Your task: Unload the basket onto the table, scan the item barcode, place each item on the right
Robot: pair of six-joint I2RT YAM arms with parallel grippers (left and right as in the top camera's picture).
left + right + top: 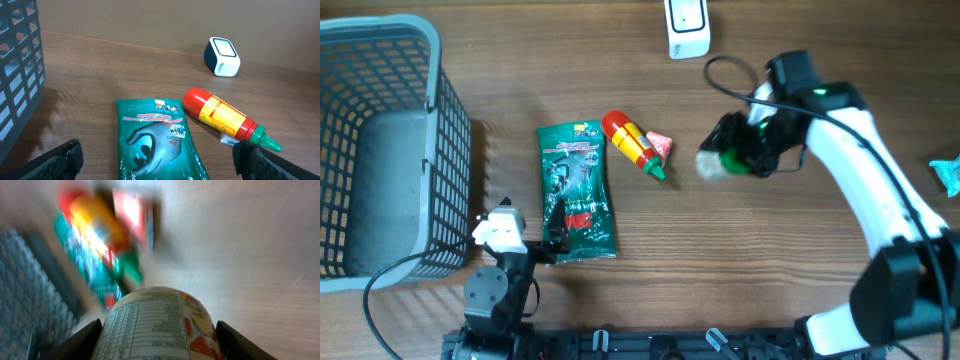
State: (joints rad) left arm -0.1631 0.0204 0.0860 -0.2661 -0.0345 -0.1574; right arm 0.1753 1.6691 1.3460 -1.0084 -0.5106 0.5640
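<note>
**Item and pincer.** The right gripper is grasping the container, a round tub with a printed label. Its jaws are clamping the tub's sides, and the fingers are showing at both lower corners of the right wrist view. Seen from overhead, the container is sitting on the robot's side of the scanner, slightly right of it and well apart from it.

**Arm pose.** The right arm is reaching up the table towards the scanner, with the wrist turning leftward. The left gripper is standing released, jaws wide, well above the green glove packet, far from the scanner. A red and yellow bottle is lying between the packet and the scanner.

**Limits of view.** The right wrist view is blurring heavily. The label's table is showing only as lines, and whether a barcode is facing out cannot be told. The frame edge is cutting off the container's lower part. From overhead, its end is appearing as a white and green smear.
</note>
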